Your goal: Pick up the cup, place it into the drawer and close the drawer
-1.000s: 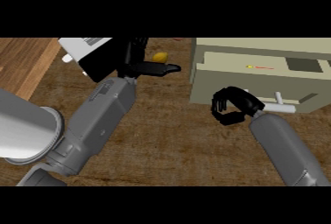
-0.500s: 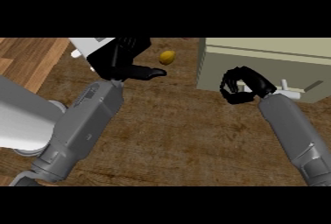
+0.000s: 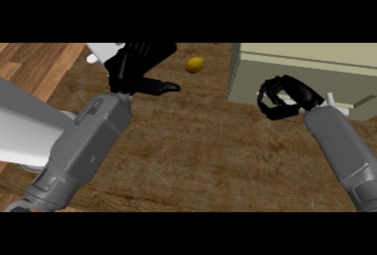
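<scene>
The desk (image 3: 191, 149) is carrying a big tan drawer (image 3: 309, 69) at the right, with the right robot hand (image 3: 294, 89) curling up empty in front of it. The left robot hand (image 3: 136, 64) is covering part of a white and black appliance, well apart from the drawer, and I cannot tell if it is gripping. The drawer has already been pushed shut.

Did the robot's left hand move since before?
Yes. The left hand shifted left, away from the drawer cabinet; the gap between its thumb and the cabinet is wider now.
</scene>
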Robot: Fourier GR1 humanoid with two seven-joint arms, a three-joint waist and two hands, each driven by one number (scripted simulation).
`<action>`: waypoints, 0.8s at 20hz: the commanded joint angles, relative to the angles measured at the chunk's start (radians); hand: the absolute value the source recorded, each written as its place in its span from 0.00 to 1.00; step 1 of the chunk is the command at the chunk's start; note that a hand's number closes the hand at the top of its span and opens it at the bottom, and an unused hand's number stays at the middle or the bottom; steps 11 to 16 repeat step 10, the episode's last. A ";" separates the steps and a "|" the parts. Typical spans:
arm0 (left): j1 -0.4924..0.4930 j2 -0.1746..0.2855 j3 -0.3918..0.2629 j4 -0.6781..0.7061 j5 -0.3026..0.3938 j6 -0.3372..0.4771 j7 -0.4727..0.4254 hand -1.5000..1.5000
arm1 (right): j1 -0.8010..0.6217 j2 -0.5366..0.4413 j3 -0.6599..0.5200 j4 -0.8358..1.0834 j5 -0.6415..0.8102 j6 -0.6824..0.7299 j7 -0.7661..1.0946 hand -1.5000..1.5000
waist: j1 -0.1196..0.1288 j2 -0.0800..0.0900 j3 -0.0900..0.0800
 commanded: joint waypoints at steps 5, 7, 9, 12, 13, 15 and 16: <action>0.030 -0.002 -0.006 -0.025 0.010 -0.034 0.007 0.00 | -0.171 -0.129 -0.106 0.015 -0.039 -0.046 0.078 1.00 | 0.052 0.019 -0.010; 0.032 0.008 -0.007 -0.031 0.012 -0.048 0.015 0.00 | -0.168 -0.143 -0.109 0.006 -0.045 -0.029 0.080 1.00 | 0.050 0.016 -0.010; 0.044 0.014 -0.007 -0.032 0.007 -0.046 0.004 0.00 | -0.161 -0.143 -0.112 -0.001 -0.053 -0.022 0.076 1.00 | 0.048 0.018 -0.010; 0.042 0.003 -0.008 -0.038 0.011 -0.046 0.008 0.00 | -0.157 -0.132 -0.110 -0.001 -0.054 -0.025 0.083 1.00 | 0.053 0.018 -0.010; 0.042 0.003 -0.008 -0.038 0.011 -0.046 0.008 0.00 | -0.157 -0.132 -0.110 -0.001 -0.054 -0.025 0.083 1.00 | 0.053 0.018 -0.010; 0.042 0.003 -0.008 -0.038 0.011 -0.046 0.008 0.00 | -0.157 -0.132 -0.110 -0.001 -0.054 -0.025 0.083 1.00 | 0.053 0.018 -0.010; 0.042 0.003 -0.008 -0.038 0.011 -0.046 0.008 0.00 | -0.157 -0.132 -0.110 -0.001 -0.054 -0.025 0.083 1.00 | 0.053 0.018 -0.010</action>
